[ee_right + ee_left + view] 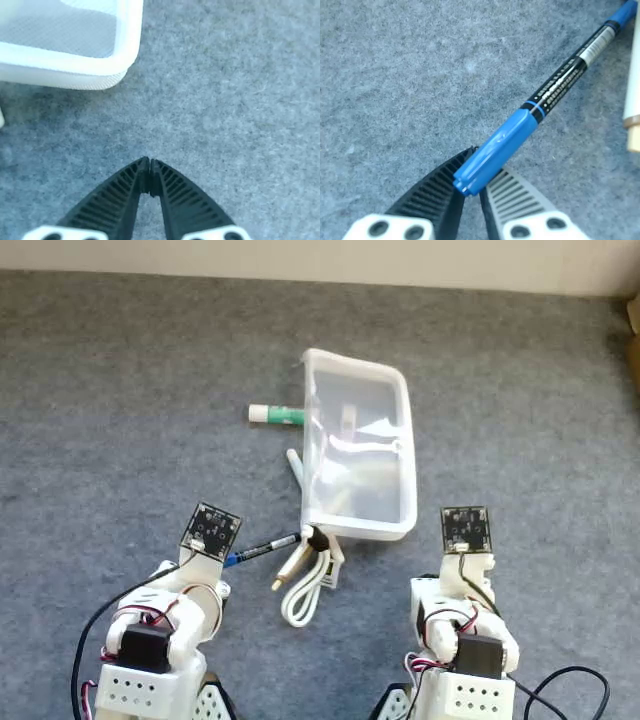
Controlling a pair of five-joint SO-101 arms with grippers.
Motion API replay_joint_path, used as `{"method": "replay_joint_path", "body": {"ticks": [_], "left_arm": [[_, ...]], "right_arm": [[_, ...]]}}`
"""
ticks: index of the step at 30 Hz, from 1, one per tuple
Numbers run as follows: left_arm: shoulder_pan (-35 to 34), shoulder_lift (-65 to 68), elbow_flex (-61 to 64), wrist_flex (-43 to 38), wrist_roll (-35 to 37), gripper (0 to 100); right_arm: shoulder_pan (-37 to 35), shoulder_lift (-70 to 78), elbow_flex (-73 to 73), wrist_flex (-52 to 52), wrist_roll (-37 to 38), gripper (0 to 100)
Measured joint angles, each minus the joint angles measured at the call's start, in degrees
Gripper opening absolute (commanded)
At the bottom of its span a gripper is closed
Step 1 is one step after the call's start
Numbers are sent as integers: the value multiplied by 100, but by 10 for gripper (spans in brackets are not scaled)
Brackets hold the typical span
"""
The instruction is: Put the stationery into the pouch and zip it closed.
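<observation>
Early on: the left hand pinches the blue pen near the open pouch, the right hand is pressed together and empty, and a glue stick lies outside.

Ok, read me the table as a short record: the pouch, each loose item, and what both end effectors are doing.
pouch: translucent white, mid-table ahead of both arms
blue pen: cap end clamped in left end effector, other end near the pouch's near corner
right end effector: shut, empty, over carpet by a pouch corner
green stick: on carpet, left of pouch
white pen: along pouch's left edge
beige pen: on carpet beside white cord loop
</observation>
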Motion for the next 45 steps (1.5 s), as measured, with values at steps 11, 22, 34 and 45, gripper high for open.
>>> {"method": "replay_joint_path", "body": {"ticks": [11, 22, 34, 45], "left_arm": [[0, 0, 0, 0, 0, 12], [0, 0, 0, 0, 0, 12], [0, 0, 0, 0, 0, 12], [0, 0, 0, 0, 0, 12]], "right_arm": [[-308, 0, 0, -993, 0, 4], [-862, 0, 0, -580, 9, 4], [-897, 0, 0, -580, 9, 4], [-897, 0, 0, -580, 9, 4]]}}
